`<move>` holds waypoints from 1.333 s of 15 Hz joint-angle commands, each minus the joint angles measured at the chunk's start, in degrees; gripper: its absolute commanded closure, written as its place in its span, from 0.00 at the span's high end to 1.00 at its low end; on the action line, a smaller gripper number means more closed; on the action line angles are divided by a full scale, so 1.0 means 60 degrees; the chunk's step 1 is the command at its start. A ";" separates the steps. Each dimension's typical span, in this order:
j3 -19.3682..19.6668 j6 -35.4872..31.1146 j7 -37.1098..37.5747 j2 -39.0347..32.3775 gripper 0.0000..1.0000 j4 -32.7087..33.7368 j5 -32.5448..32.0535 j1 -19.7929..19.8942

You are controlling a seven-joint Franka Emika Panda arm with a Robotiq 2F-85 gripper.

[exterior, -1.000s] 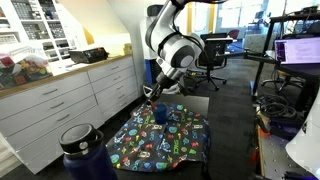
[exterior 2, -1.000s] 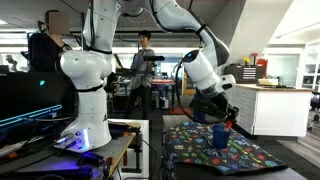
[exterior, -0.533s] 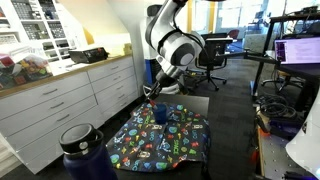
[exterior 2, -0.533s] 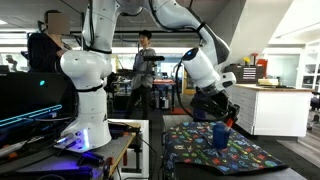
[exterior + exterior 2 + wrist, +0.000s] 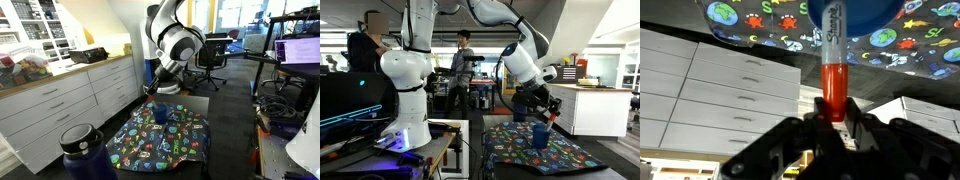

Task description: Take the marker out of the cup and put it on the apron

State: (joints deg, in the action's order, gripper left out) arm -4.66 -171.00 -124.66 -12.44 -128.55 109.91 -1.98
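Observation:
My gripper [image 5: 835, 122] is shut on a red marker [image 5: 834, 75] with a grey Sharpie barrel. The wrist picture stands upside down. The marker's far end lies over the mouth of the small dark blue cup [image 5: 855, 14]; I cannot tell if it is still inside. The cup [image 5: 160, 114] stands upright on the dark apron with bright cartoon shapes [image 5: 170, 143], near its far edge. In both exterior views the gripper [image 5: 153, 93] [image 5: 549, 113] hangs just above the cup [image 5: 540, 135] and the apron [image 5: 545, 158].
A large dark blue lidded jug [image 5: 82, 151] stands in the near corner. White drawer cabinets [image 5: 60, 105] run beside the table. Desks with monitors [image 5: 298, 50] and office chairs [image 5: 213, 52] stand around.
The gripper has risen a little above the cup, drawing the marker upward with it. The cup and apron have not moved.

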 commanded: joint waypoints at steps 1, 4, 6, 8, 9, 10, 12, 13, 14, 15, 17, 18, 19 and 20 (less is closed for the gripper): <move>0.0007 -0.0180 0.0033 0.0528 0.08 -0.0191 0.0186 -0.0005; -0.0002 -0.0237 0.0046 0.0651 0.08 -0.0177 0.0169 -0.0016; -0.0002 -0.0276 0.0041 0.0730 0.08 -0.0149 0.0178 -0.0020; -0.0014 -0.0297 0.0044 0.0783 0.08 -0.0114 0.0181 -0.0033; -0.0026 -0.0307 0.0053 0.0820 0.08 -0.0091 0.0175 -0.0045; -0.0033 -0.0331 0.0056 0.0858 0.08 -0.0064 0.0175 -0.0058; -0.0052 -0.0358 0.0058 0.0944 0.08 -0.0018 0.0183 -0.0078; -0.0061 -0.0380 0.0050 0.0972 0.08 0.0022 0.0189 -0.0089; -0.0073 -0.0402 0.0058 0.0999 0.07 0.0062 0.0192 -0.0101; -0.0094 -0.0422 0.0062 0.1043 0.08 0.0098 0.0203 -0.0123; -0.0155 -0.0453 0.0079 0.1112 0.08 0.0165 0.0202 -0.0183; -0.0198 -0.0475 0.0081 0.1122 0.08 0.0209 0.0203 -0.0219; -0.0249 -0.0489 0.0082 0.1125 0.08 0.0248 0.0197 -0.0260; -0.0309 -0.0507 0.0075 0.1120 0.08 0.0274 0.0203 -0.0311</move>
State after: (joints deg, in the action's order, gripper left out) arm -5.62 -172.08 -124.66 -7.45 -126.97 109.95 -2.76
